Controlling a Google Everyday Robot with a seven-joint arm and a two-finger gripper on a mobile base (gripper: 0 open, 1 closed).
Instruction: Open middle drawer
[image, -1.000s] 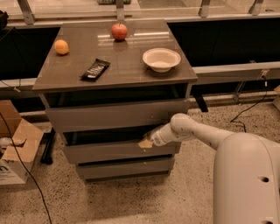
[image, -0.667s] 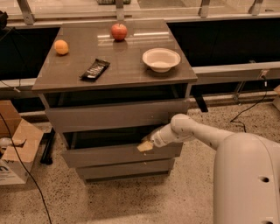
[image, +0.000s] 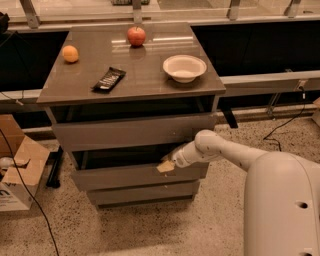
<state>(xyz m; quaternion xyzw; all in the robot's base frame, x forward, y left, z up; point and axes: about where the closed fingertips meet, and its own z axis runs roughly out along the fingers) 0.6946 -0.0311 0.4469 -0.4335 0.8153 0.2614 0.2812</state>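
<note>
**Cabinet seen from the front and above, with the arm (image: 227, 150) entering from the lower right.** The middle drawer (image: 120, 177) is shown as the second of three fronts, below the top drawer (image: 130, 131) and above the lowest drawer (image: 142, 192). It stands partly out, and a dark strip of its inside is exposed above its front.

The gripper (image: 166, 166) is placed at the upper edge of that front, right of centre, with its tan tip lying against or over the lip. As no handle is provided, this edge is judged to be the only purchase for a pull. Whether the gripper is spread or pressed together cannot be told.

The arm is held low and the gripper angled downward; a pull would be directed straight out along the drawer's travel.

On the cabinet top (image: 150, 87) are set an apple (image: 136, 36), an orange (image: 70, 53), a bowl (image: 184, 67) and a dark packet (image: 108, 79). All are well apart from the gripper and are not involved.

The task is judged to be under way but incomplete, and further outward travel is called for. Slipping off the thin lip is considered the likely risk.
</note>
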